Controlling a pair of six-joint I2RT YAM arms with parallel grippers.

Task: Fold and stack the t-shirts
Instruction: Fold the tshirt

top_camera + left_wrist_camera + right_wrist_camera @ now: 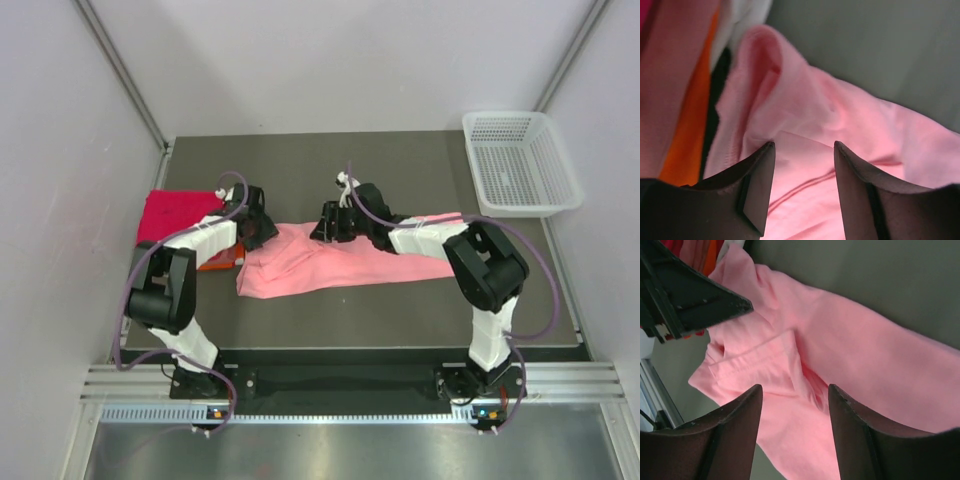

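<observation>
A salmon-pink t-shirt point(335, 262) lies crumpled lengthwise across the middle of the dark table. My left gripper point(258, 232) is open right above the shirt's left end; pink cloth point(805, 165) lies between its fingers without being pinched. My right gripper point(328, 228) is open above the shirt's middle, over a folded sleeve point(765, 360). A folded magenta-red shirt point(172, 214) lies at the far left with an orange shirt point(222, 261) beside it, partly hidden by my left arm. The orange cloth also shows in the left wrist view point(690, 125).
A white plastic mesh basket point(520, 162) stands at the back right corner of the table. Grey walls close in both sides. The table's near edge point(380, 348) runs along the metal rail in front of the arm bases.
</observation>
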